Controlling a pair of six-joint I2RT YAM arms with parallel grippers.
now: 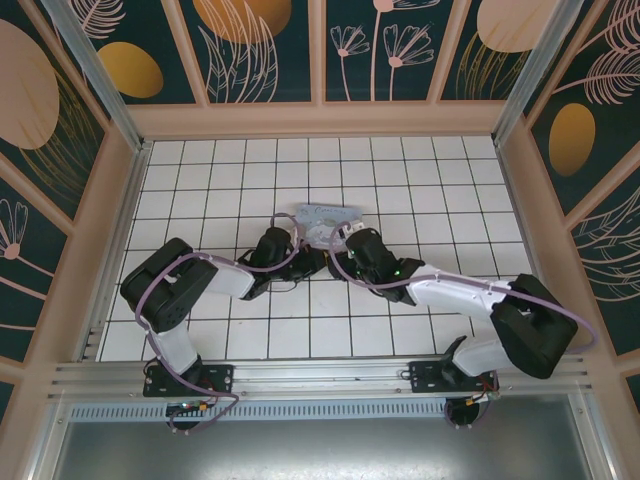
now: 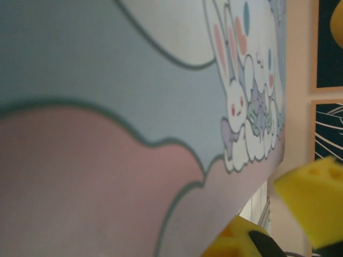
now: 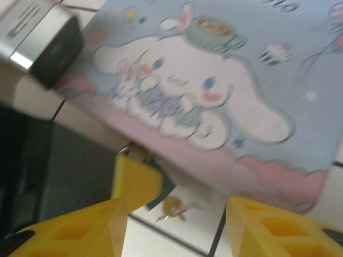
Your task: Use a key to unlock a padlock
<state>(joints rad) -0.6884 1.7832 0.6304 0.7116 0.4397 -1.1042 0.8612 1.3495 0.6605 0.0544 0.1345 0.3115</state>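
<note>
Finds the right gripper (image 3: 174,225) and the left gripper (image 1: 305,262) meeting at the near edge of a pastel blue cartoon tin (image 3: 278,59), with the padlock (image 3: 170,206) between the right jaws.

Records the right jaws as standing apart and clamping nothing, with the yellow fingertips (image 3: 80,230) on either side of a wide gap. Places the padlock, a small blurred piece in gold and dark blue, in that gap just ahead of the fingertips, seen against the white tiled floor (image 1: 420,330). Notes one yellow finger (image 3: 136,179) of the left gripper close against the padlock; cannot tell whether touching. Records the left jaws as drawn together; cannot tell whether anything is pinched. Places the tin flat, just beyond both pairs of jaws.
</note>
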